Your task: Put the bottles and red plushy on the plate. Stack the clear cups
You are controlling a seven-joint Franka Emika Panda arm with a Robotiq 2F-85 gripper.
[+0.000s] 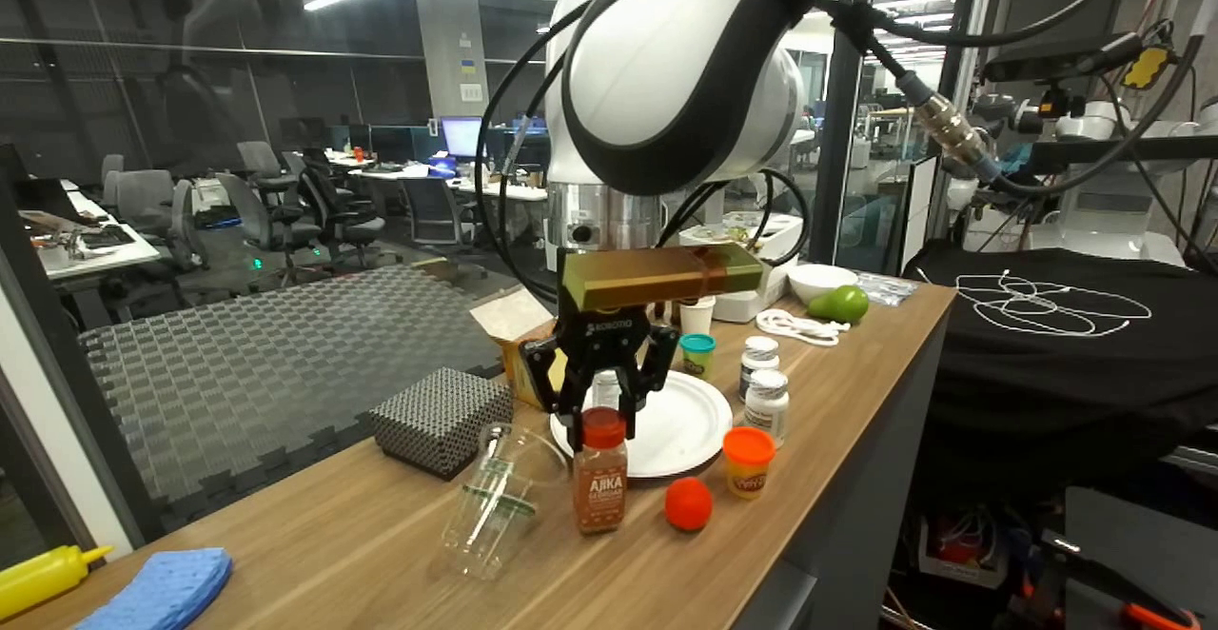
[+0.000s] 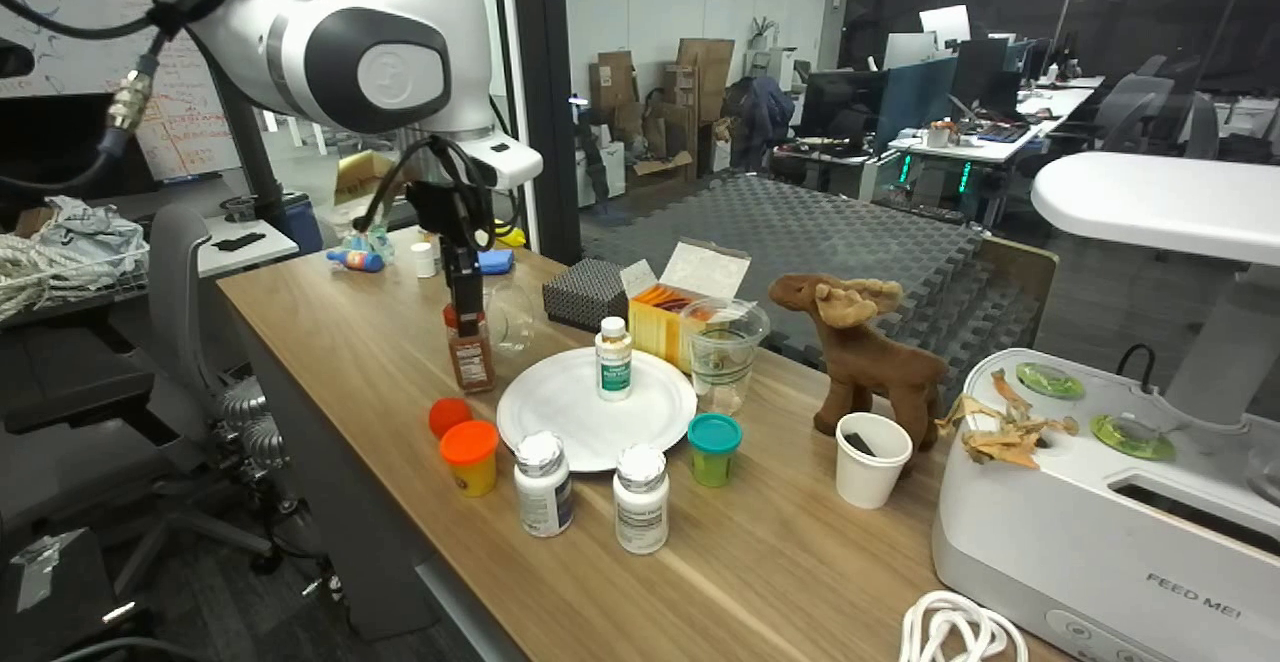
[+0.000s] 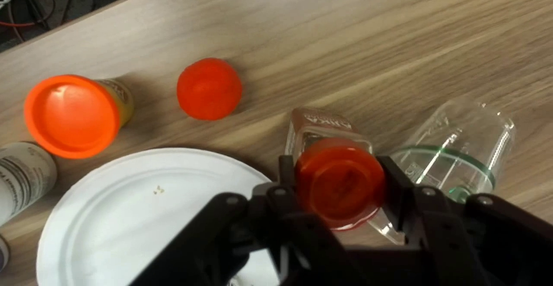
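Observation:
My gripper (image 3: 339, 173) is shut on the red cap of the amber-brown bottle (image 1: 601, 495), one finger against each side. That bottle looks upright, its base at the wood in front of the plate (image 2: 560, 437). On the plate stands a white-capped bottle (image 2: 614, 367); two more white bottles (image 2: 543, 502) (image 2: 641, 517) stand beside the rim. The red plushy (image 3: 209, 88) rests on the table near the held bottle. One clear cup (image 1: 487, 516) lies on its side close to my fingers; another clear cup (image 2: 722, 367) stands upright by the yellow box.
An orange-lidded tub (image 1: 748, 468) sits by the red plushy, a teal-lidded tub (image 2: 713, 450) past the plate. Behind are a dark patterned box (image 1: 442, 421), an open yellow box (image 2: 660, 330), a brown toy moose (image 2: 880, 367) and a paper cup (image 2: 872, 472). A blue sponge (image 1: 162, 587) lies frontmost.

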